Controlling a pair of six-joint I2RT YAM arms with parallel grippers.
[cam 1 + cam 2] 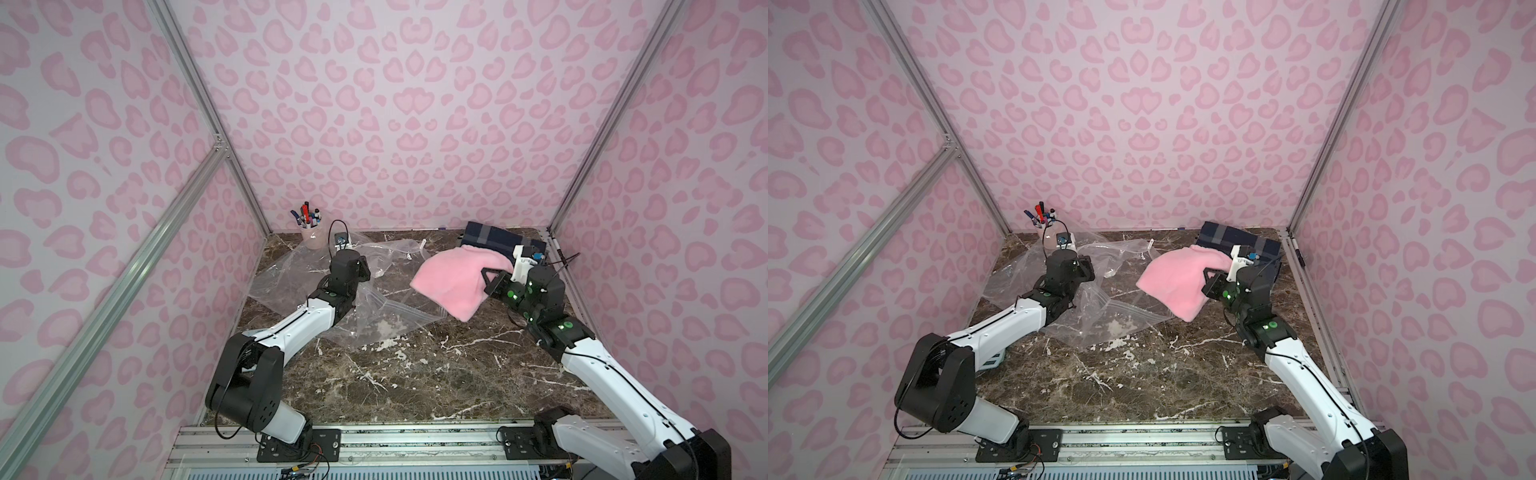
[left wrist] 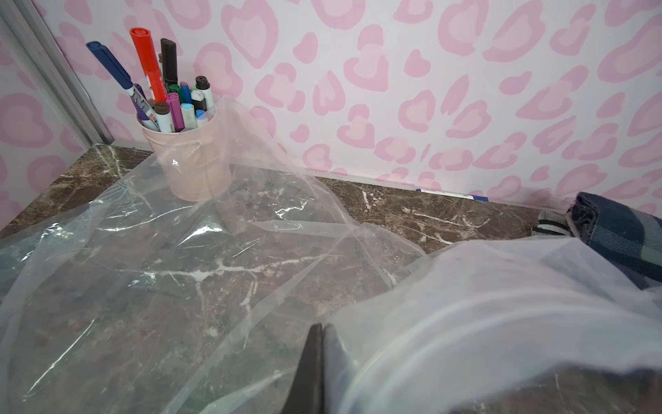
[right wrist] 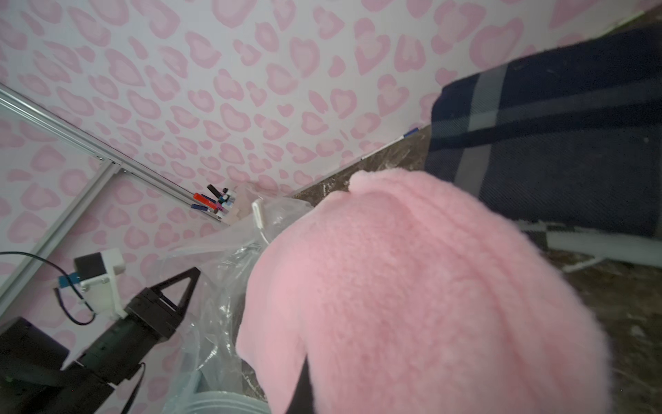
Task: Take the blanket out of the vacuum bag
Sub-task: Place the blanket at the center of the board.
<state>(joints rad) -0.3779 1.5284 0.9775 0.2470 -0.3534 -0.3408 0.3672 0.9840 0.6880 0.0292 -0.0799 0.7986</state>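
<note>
Already out — blanket (image 1: 451, 282) in closed right jaws, vacuum bag (image 1: 390, 318) seemingly in closed left jaws.

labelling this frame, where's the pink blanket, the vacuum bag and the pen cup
pink blanket (image 1: 449, 282): in a top view, middle of the fleece
vacuum bag (image 1: 390, 320): in a top view, clear sheet near its zip edge
pen cup (image 1: 314, 239): in a top view, its pink side wall

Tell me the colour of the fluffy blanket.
Plain pale pink: the blanket shows best in the right wrist view.
</note>
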